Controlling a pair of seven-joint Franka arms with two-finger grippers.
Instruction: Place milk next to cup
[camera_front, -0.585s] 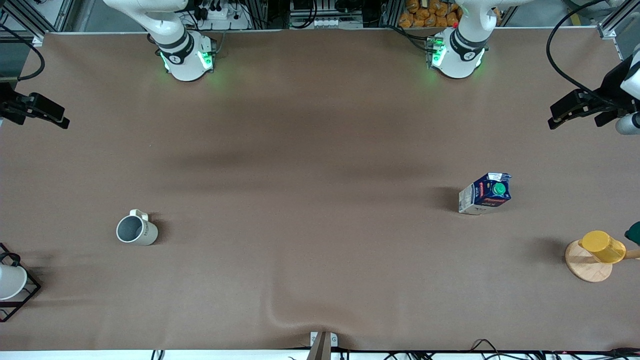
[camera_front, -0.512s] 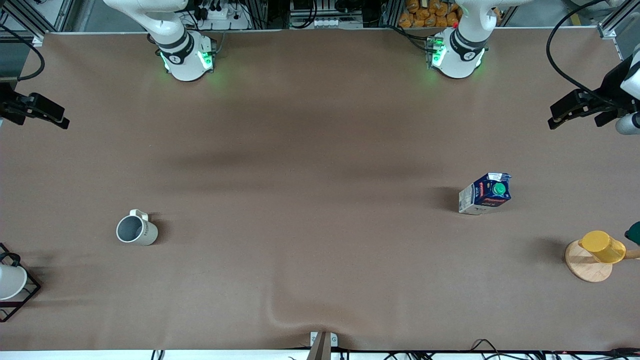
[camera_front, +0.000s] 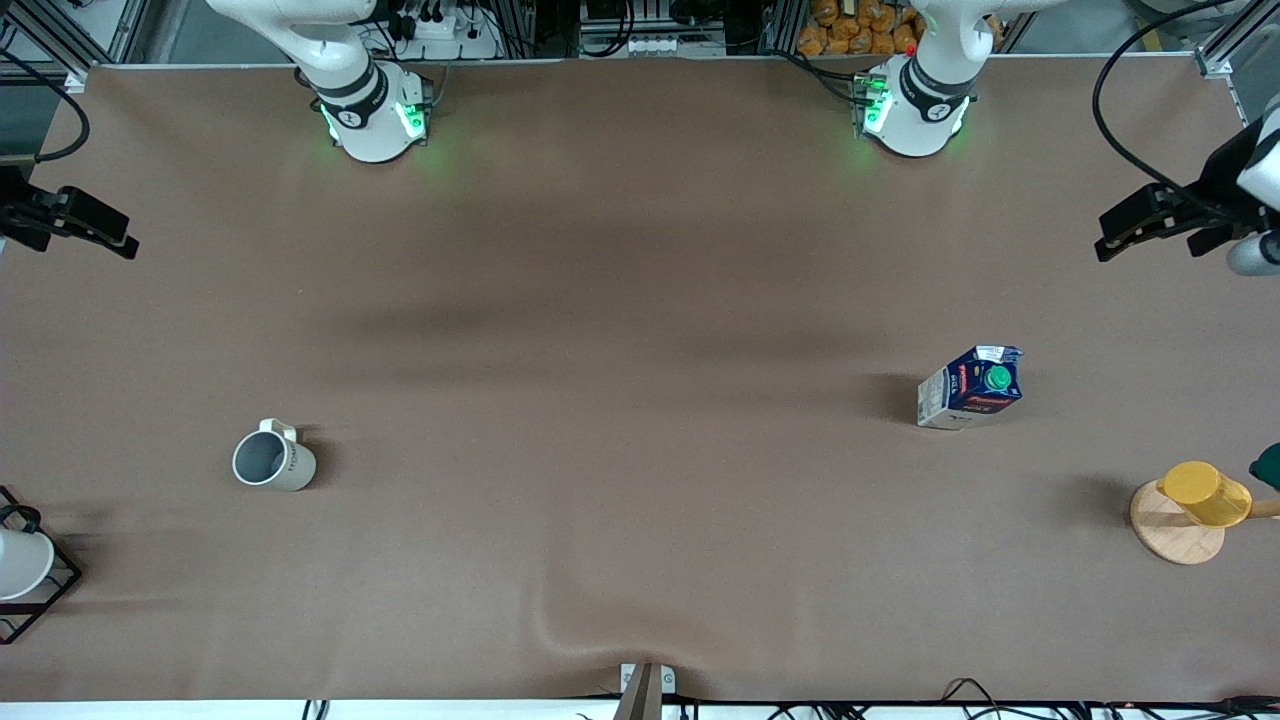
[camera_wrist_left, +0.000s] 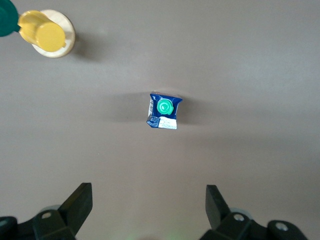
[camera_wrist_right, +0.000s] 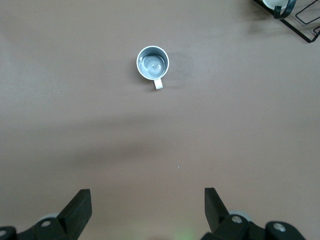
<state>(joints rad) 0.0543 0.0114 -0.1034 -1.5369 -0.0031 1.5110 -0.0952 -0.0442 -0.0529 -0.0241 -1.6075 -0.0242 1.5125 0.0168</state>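
Observation:
The milk (camera_front: 972, 387), a dark blue carton with a green cap, stands upright toward the left arm's end of the table. It also shows in the left wrist view (camera_wrist_left: 163, 110). The cup (camera_front: 270, 460), an off-white mug with a grey inside, stands upright toward the right arm's end and shows in the right wrist view (camera_wrist_right: 153, 63). My left gripper (camera_front: 1125, 225) is open and empty, high over the table's left-arm end (camera_wrist_left: 149, 200). My right gripper (camera_front: 105, 232) is open and empty, high over the right-arm end (camera_wrist_right: 147, 202). Milk and cup are far apart.
A yellow cup (camera_front: 1205, 493) sits on a round wooden stand (camera_front: 1170, 535) nearer the front camera than the milk, beside a dark green thing (camera_front: 1268, 465). A white cup (camera_front: 18, 562) sits in a black wire rack (camera_front: 55, 590) near the mug. The table cover has a fold (camera_front: 560, 630).
My left gripper has shifted very slightly. The milk, the cup and the right gripper have not moved.

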